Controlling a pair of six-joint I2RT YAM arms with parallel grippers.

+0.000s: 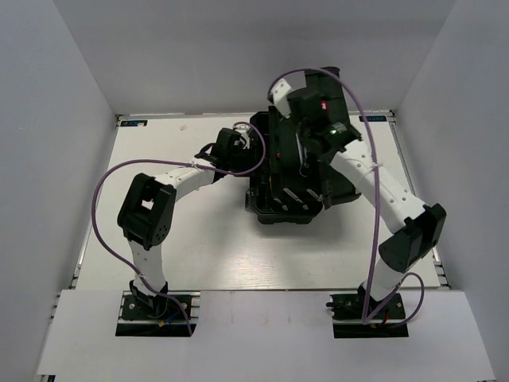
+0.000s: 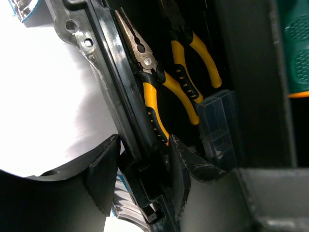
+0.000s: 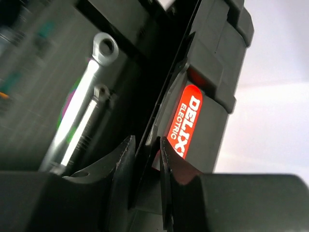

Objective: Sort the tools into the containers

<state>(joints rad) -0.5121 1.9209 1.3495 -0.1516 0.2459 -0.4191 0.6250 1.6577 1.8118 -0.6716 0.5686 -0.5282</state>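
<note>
The left gripper (image 2: pixel 142 181) — fingers clamped on the toolbox (image 2: pixel 108 58) rim; two pliers (image 2: pixel 145 63) lie just beyond them. The right gripper (image 3: pixel 146 179) — fingers pinching its lid edge; two wrenches (image 3: pixel 87 111) to their left.

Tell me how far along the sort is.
Done: both yellow pliers and both wrenches lie inside the toolbox; one green handle shows past a divider. In hand: the left tool clamps the box rim, the right tool pinches the lid beside the red label. Left: the second screwdriver is not visible, so unconfirmed, and the lid is not yet shut.
</note>
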